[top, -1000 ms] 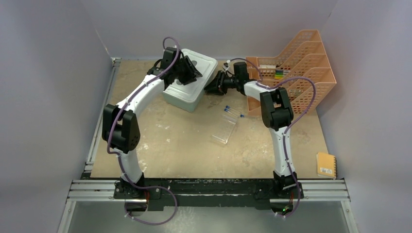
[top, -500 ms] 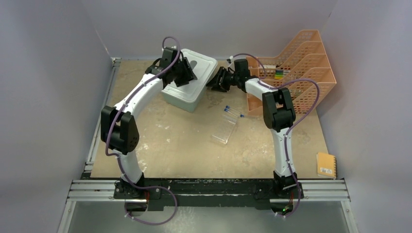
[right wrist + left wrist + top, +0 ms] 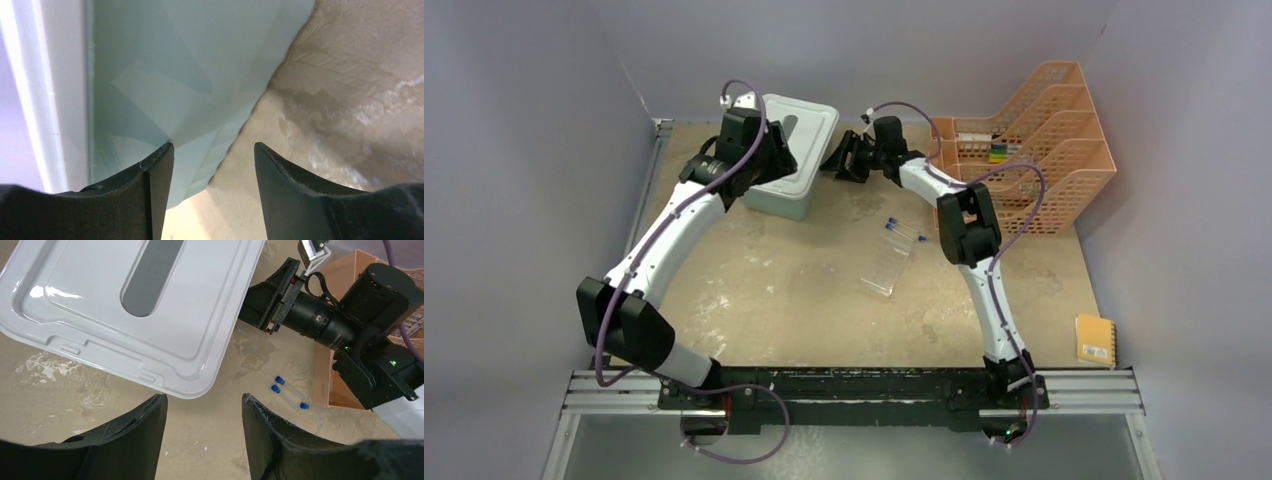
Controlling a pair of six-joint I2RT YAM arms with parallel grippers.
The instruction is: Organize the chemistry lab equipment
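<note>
Two open grippers, one on either side of a white lidded bin point(image 3: 796, 150) at the far edge of the table point(image 3: 774, 290). Over bare table just off a corner of the lid, left gripper point(image 3: 204, 400), jaws well parted, nothing between them. Just beside the bin's pale right wall, right gripper point(image 3: 214, 147), jaws likewise wide, gripping nothing.

Further right, an orange mesh tiered tray point(image 3: 1064, 150) in the far-right corner. On its shelves a few small items point(image 3: 997, 152), too small to identify. By the table's near-right edge, well apart from everything else, a small yellow notebook point(image 3: 1094, 340).

Bin's contents hidden under the lid.

Between bin and tray, blue-capped tubes point(image 3: 905, 232) lying flat on the table, long axis roughly left to right; exact count unclear. Just nearer, clear rack point(image 3: 886, 268), also lying on the table, long axis from near-left to far-right, outline faint against the surface.
</note>
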